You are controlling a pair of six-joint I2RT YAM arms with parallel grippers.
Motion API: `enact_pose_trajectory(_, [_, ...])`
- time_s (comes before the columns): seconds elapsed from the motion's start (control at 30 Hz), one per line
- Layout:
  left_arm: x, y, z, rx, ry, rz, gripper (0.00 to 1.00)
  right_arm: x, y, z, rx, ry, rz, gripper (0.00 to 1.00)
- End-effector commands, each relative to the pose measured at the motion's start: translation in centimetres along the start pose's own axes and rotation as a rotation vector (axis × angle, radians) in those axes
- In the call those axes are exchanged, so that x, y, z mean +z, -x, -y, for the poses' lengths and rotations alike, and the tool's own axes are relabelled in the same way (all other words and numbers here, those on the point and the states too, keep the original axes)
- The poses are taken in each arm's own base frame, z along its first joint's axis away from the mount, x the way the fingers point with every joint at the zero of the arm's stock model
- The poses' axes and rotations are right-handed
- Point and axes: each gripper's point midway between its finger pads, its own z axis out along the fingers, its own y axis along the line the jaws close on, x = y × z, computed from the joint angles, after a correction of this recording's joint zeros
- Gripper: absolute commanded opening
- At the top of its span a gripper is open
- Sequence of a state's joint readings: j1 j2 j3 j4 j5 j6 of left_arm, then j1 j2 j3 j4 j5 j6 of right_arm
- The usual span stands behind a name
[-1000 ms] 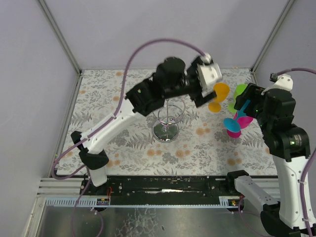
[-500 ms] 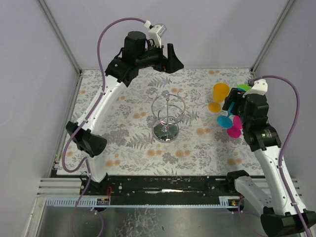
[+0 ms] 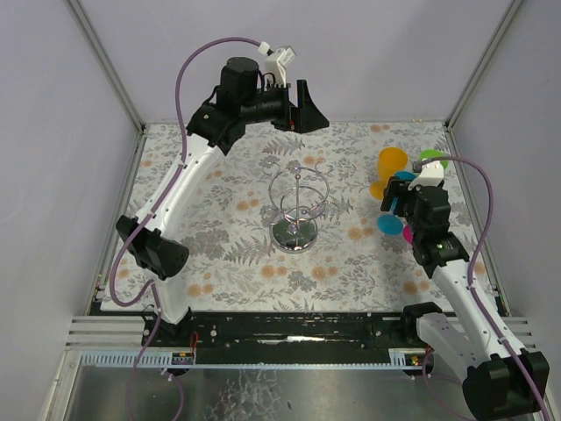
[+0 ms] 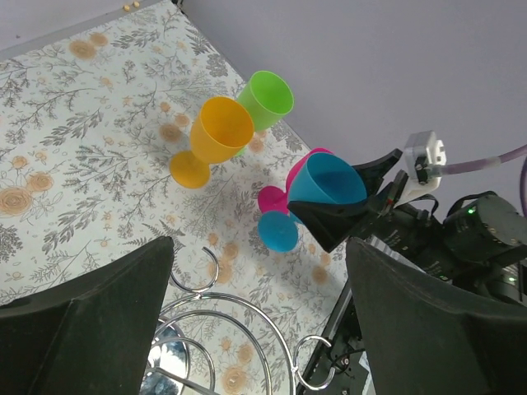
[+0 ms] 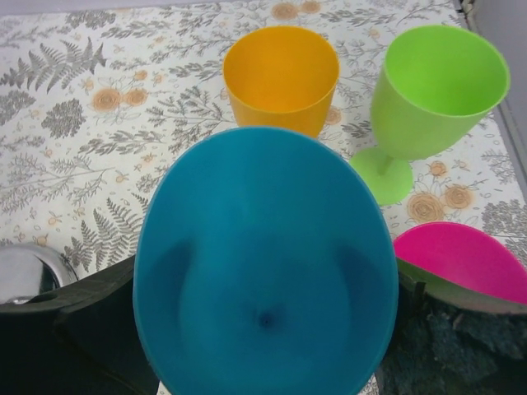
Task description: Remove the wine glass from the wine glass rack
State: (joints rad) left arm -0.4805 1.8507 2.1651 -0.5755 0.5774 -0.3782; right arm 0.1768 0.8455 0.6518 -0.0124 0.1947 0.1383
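The wine glass rack [image 3: 298, 207] is a shiny wire stand in the middle of the floral table, and nothing hangs from its ring [image 4: 247, 329]. My right gripper [image 3: 401, 203] is shut on the bowl of a blue wine glass [image 3: 388, 223], holding it tilted to the right of the rack. In the right wrist view that blue wine glass [image 5: 263, 206] fills the space between the fingers of my right gripper [image 5: 255, 296]. My left gripper [image 3: 308, 105] hangs open and empty, high above the back of the table. In its wrist view my left gripper [image 4: 259, 313] looks over the ring at the glasses.
An orange glass [image 3: 390, 167] and a green glass [image 3: 429, 158] stand upright at the right rear. A pink glass [image 3: 408, 233] stands just to the right of the blue one. The cell's walls and corner posts close in the table's back and sides.
My left arm has swung back from beside the orange glass to the rear of the cell. My right arm has come down and in towards the rack, carrying the blue glass.
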Motion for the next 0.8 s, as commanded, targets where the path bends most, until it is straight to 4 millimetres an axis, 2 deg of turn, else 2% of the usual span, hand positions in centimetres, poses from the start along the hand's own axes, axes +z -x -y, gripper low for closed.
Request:
enact_pose_trajectory(0.0, [-1.0,1.1,1.3,0.014,-0.043,0.033,0.85,0.7,2.1,-1.4,-0.033,0.077,0.145,0.61])
enact_pose_trajectory(0.2, [-1.2,0.8,1.5,0.008,-0.049,0.025,0.85,1.5,0.0,-2.1,-0.048,0.124,0.170,0.61])
enact_pose_trajectory(0.5, [-1.7,0.5,1.8,0.010,-0.054,0.019,0.86,2.7,-2.8,-1.8,-0.069,0.119,0.198,0.62])
enact_pose_trajectory(0.77, [-1.9,0.0,1.9,0.007,-0.065,0.004,0.86,3.5,-4.0,-1.4,-0.123,0.105,0.233,0.67])
